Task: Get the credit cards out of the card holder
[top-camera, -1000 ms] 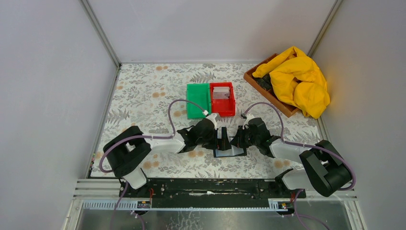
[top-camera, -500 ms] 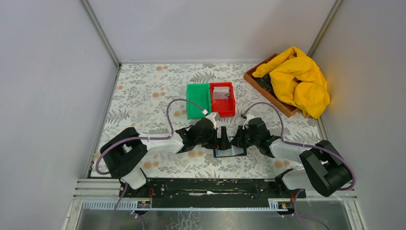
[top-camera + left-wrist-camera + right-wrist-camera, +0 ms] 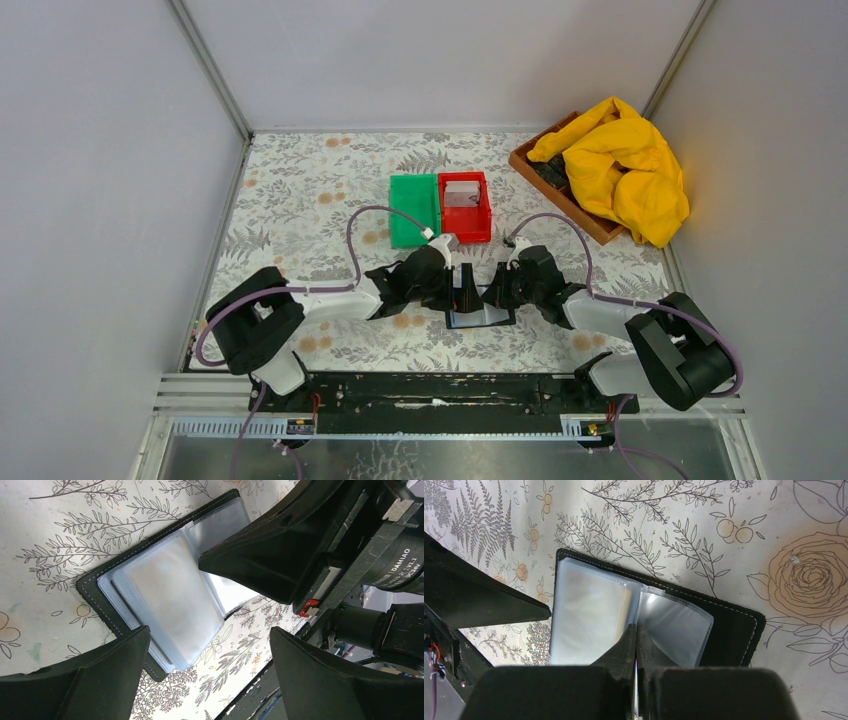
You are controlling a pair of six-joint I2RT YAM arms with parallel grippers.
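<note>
item: card holder [image 3: 481, 316], black bifold, lying open and flat on the floral table cover [image 3: 300, 200] between the two arms, near the front edge. glossy sleeves [image 3: 165, 597] are fanned upward. one sleeve looks pale and stiff, as if a card sits inside, though this cannot be confirmed.

item: credit cards [image 3: 461, 193], a grey-white stack resting in the red bin [image 3: 482, 225], which touches the green bin [image 3: 412, 212]. both bins are well apart from the holder.

item: left gripper [image 3: 209, 639], jaws spread wide, straddling the sleeves from above and holding nothing.

item: right gripper [image 3: 636, 630], jaws pressed together, tips set down at the spine among the sleeves. whether a leaf is nipped between them cannot be told.

hazards, judged:
- left jaws closing on slick sleeve plastic instead of a card edge; the card would remain inside while the leaf stretches or creases.
- holder skating over the cover if the right tips give too little hold-down, since nothing else anchors it.
- whole holder lifting with the card if the sleeve grips tightly.
- two sleeves or two cards caught at once, as the leaves lie close together.
- fingers of the two arms knocking together; they work just beside each other over one small object.
</note>
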